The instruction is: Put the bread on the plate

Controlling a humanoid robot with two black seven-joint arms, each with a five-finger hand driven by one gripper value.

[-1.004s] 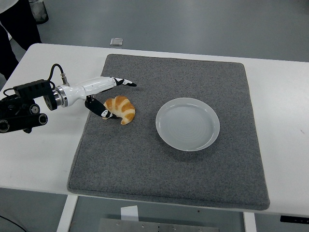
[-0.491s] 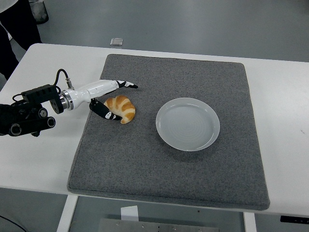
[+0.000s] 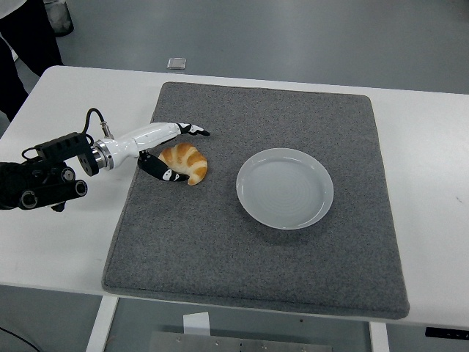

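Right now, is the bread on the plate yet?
Not yet. The left hand has reached the bread, fingers on both sides of it but not closed. The bread lies on the grey mat. The plate is empty. Gripping, carrying and placing remain.

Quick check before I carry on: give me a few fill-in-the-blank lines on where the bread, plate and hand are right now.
1. The bread lies on the grey ____, not on the plate.
2. The plate holds ____.
3. The hand next to the bread belongs to the ____ arm.
4. From this view, the plate sits to the ____ of the bread.

Missing words: mat; nothing; left; right
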